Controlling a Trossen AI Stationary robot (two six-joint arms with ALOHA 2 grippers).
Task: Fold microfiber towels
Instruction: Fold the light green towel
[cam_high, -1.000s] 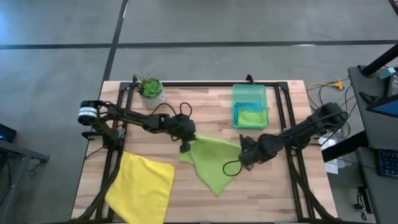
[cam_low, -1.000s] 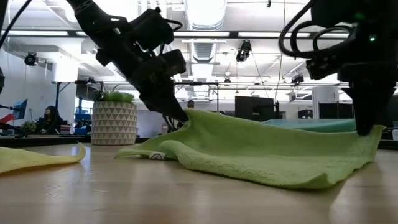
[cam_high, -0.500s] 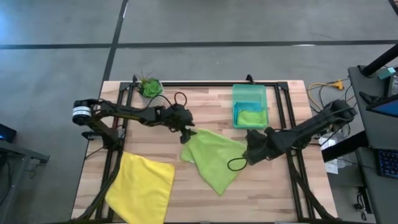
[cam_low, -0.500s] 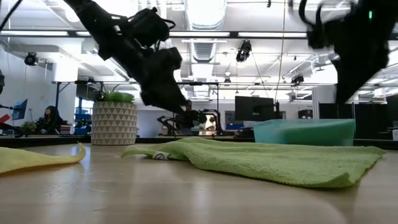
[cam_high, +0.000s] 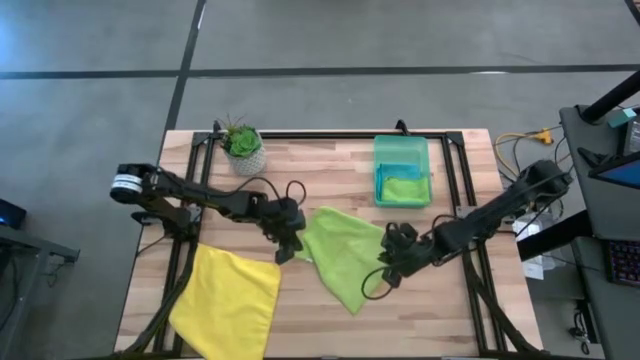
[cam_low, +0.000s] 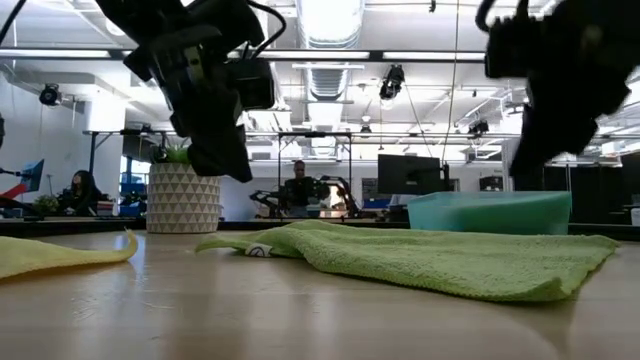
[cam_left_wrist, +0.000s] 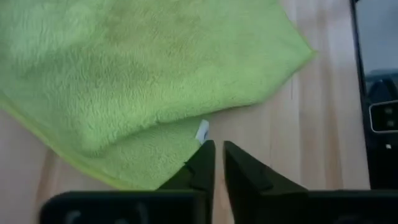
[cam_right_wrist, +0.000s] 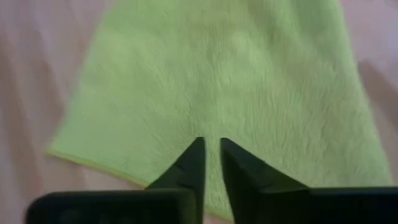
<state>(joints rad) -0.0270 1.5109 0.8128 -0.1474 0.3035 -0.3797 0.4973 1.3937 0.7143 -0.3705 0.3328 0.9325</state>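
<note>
Let go of the lime green towel (cam_high: 345, 255) w/ both grippers: it's dropped flat, folded over, mid-table betw. my arms. Left gripper (cam_left_wrist: 219, 163) & right gripper (cam_right_wrist: 211, 163) now hover above it, fingers nearly pressed together, holding nothing (yellow towel (cam_high: 228, 300) unfolded nearby, so next fold's waiting)

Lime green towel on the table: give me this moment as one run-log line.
lime green towel: folded, flat on table, unheld | left tool: shut, above its left edge | right tool: shut, above its right edge | yellow towel: unfolded

the lime green towel (cam_left_wrist: 143, 74) was fuzzy matt microfibre cloth; the worktop (cam_high: 330, 170) pale planked wood, smooth; the bin (cam_high: 401, 158) translucent green plastic, slightly glossy.
</note>
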